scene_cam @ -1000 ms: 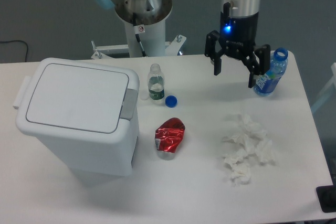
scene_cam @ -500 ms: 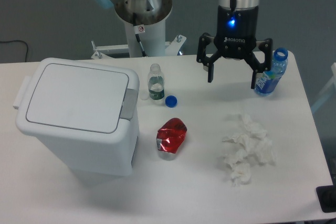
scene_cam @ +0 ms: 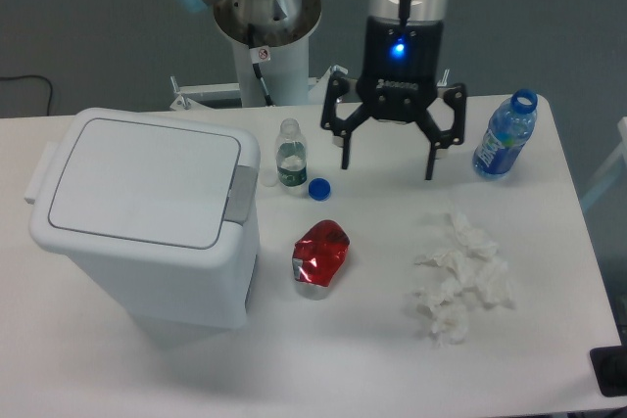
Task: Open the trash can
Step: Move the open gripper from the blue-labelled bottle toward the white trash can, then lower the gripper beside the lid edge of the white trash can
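The white trash can stands at the left of the table. Its rounded lid lies shut, and the grey push tab sits on its right edge. My gripper hangs open and empty above the table's back middle, well to the right of the can and apart from it. Its two black fingers point down.
A small clear bottle and a blue cap stand right of the can. A crushed red can lies in front of them. Crumpled white tissues lie at the right. A blue-labelled bottle stands back right.
My gripper has moved left, away from the blue-labelled bottle toward the table's middle, and has turned to face the camera. The trash can's lid has not moved.
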